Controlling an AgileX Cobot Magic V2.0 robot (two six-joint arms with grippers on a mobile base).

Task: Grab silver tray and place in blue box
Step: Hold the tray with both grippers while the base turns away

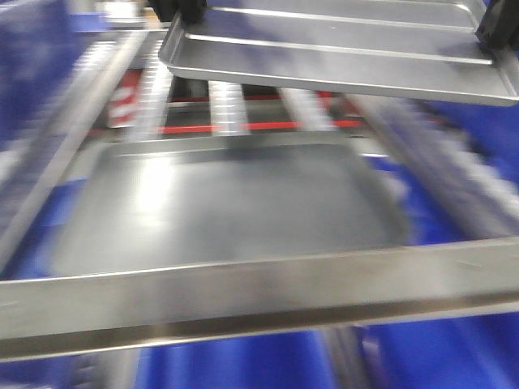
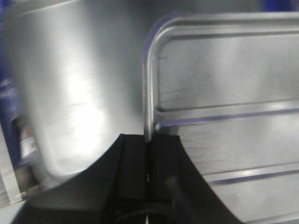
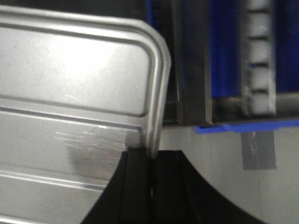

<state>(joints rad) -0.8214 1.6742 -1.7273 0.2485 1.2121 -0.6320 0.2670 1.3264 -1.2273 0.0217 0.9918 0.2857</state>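
Two-arm carry step: silver tray (image 1: 340,57) held aloft over duller grey tray (image 1: 235,203) on roller rack (image 1: 227,101); left end effector (image 2: 148,140) and right end effector (image 3: 150,154) clamped on opposite rims. Next: shift over blue box, lower level, release together. Blurred blue shapes around; box not surely identifiable.

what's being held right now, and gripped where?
The shiny ridged silver tray. The left gripper is shut on one end's raised rim, the right gripper on the opposite end's rim.

Factory or warehouse line: roller tracks (image 1: 227,105), steel frame rails (image 1: 243,296).
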